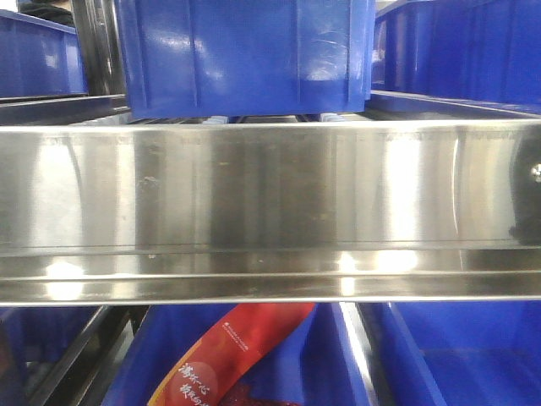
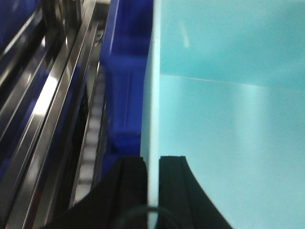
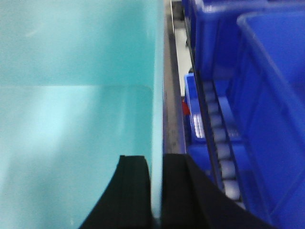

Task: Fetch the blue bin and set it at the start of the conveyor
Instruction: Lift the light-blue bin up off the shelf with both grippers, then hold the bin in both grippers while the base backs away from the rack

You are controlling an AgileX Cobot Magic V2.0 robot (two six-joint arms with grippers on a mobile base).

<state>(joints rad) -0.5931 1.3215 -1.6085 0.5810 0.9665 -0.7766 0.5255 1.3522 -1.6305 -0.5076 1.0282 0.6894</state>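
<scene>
Left gripper (image 2: 152,161): clamped on blue bin (image 2: 228,133) wall, 6 o'clock.
Right gripper (image 3: 156,161): pinching opposite wall, seemingly firm.
Tip: lift level, arms together.

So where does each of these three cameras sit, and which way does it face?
Front view: on the robot's body, facing forward at a steel shelf rail with dark blue crates above and below; no robot parts show.
Left wrist view: on the left arm, looking along the left gripper, closed on a wall of the blue bin.
Right wrist view: on the right arm, looking along the right gripper, closed on the opposite wall.
Shared: both wrist views show that bin's inside.
</scene>
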